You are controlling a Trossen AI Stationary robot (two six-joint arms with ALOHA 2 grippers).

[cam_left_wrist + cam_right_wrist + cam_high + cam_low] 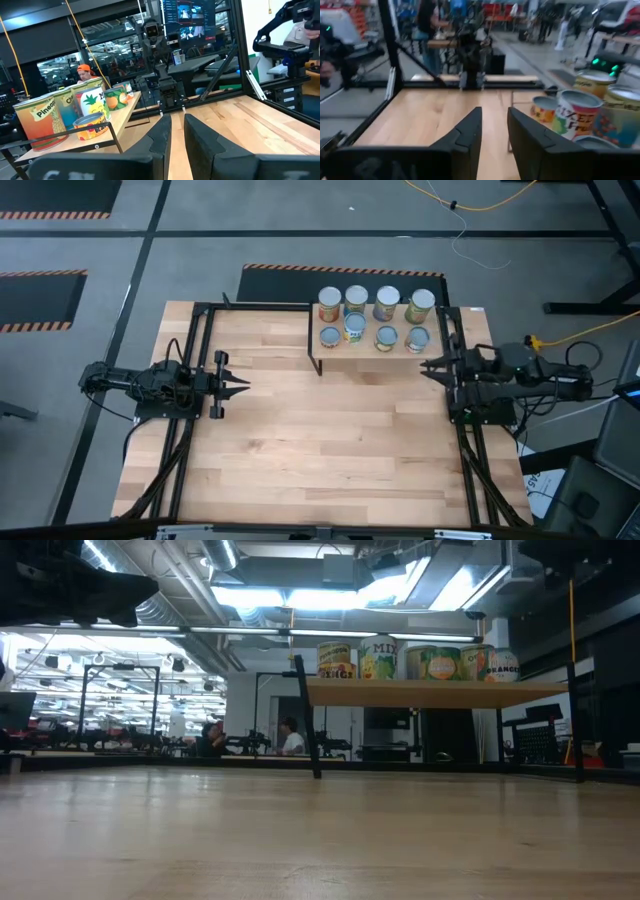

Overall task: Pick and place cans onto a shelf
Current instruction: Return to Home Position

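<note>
High view, shelf: the shelf (368, 348) stands at about 1 o'clock on the counter (330, 450), against its far edge.
High view, cans: eight cans (387, 302) stand upright on the shelf's board, in two rows of four, close together.
High view, left hand: the left hand (240, 385) sits at 9 o'clock of the counter, pointing toward 3 o'clock, well apart from the shelf.
High view, right hand: the right hand (428, 368) sits at 3 o'clock, pointing toward 9 o'clock, near the shelf's 5 o'clock corner.
Low view, shelf: the board is raised on thin black legs, with cans lined up along its top.
Low view, room: two people (290, 738) sit far behind the counter.
Left wrist view, left hand: released, with a narrow gap between its fingers (160, 140), grasping nothing, over bare counter.
Left wrist view, cans: on the shelf board, off to one side and apart from the hand.
Right wrist view, right hand: released, fingers slightly parted, grasping nothing.
Right wrist view, cans: close beside the hand, not touching it.
</note>
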